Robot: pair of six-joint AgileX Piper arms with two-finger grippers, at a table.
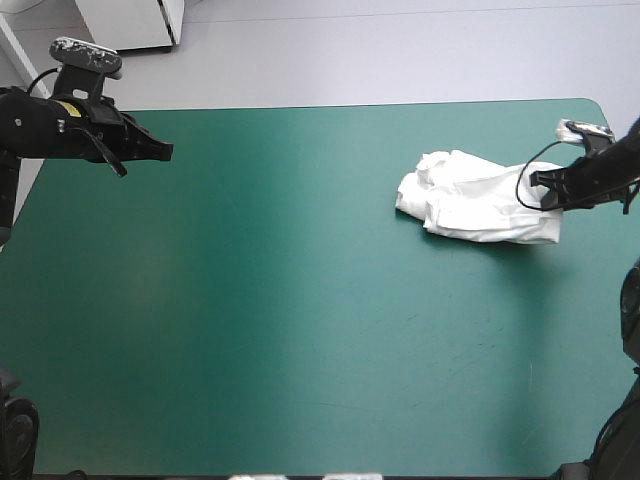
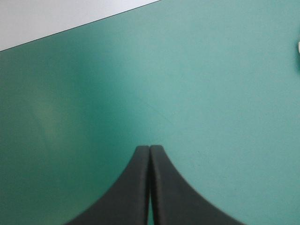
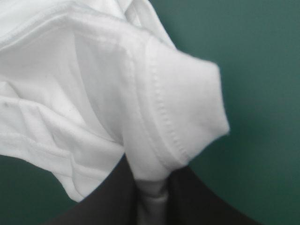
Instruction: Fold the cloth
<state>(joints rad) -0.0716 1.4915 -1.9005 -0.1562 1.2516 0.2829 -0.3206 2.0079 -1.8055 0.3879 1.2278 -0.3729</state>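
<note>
White T-shirt [image 1: 470, 200] is lying crumpled near the table's [image 1: 250, 320] right edge. Right gripper [image 1: 537, 190] is pinching its edge; left gripper [image 1: 167, 151] is hovering closed, well apart.

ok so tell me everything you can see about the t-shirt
The T-shirt is white, a soft-looking fabric with stitched hems. It lies as a crumpled, loosely bunched heap on the teal-green table, near the right edge and toward the far side. At the end of the heap nearest that edge, a hemmed fold, possibly a sleeve, is pinched in the right gripper, which is shut on it.
</note>
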